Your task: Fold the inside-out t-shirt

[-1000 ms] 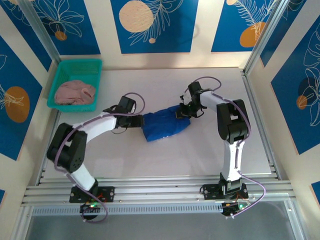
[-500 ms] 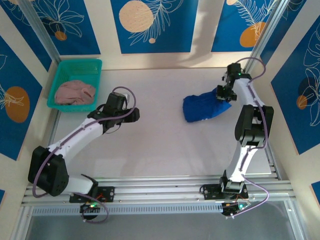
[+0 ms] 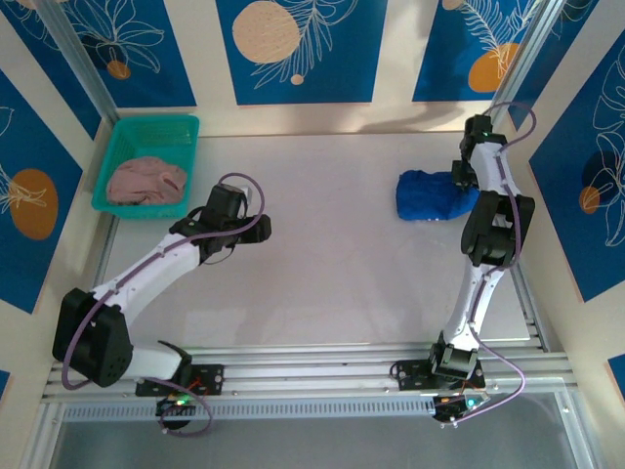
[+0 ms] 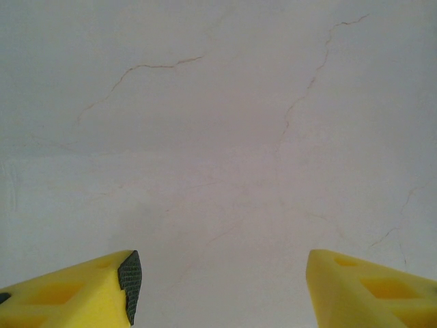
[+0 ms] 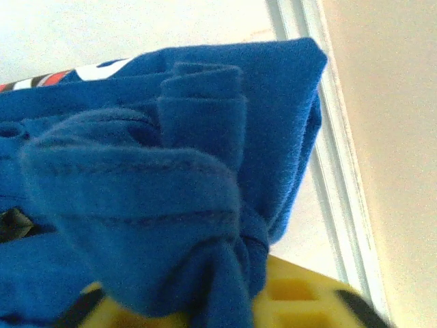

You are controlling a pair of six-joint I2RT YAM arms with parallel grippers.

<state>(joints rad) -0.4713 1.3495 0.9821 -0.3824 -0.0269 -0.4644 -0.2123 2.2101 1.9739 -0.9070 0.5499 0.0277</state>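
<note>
The tabletop (image 3: 332, 283) carries the t-shirt (image 3: 425, 197) as a bunched blue bundle at its far right, near the rail, with its long axis running left to right. The right tool (image 3: 461, 182) sits at the bundle's right end with cloth draped over a yellow finger; whether it grips, I cannot tell. The left tool (image 4: 218, 287), jaws wide and empty, hovers well apart to the left, so 1 arm is clearly nearer: the right.
</note>
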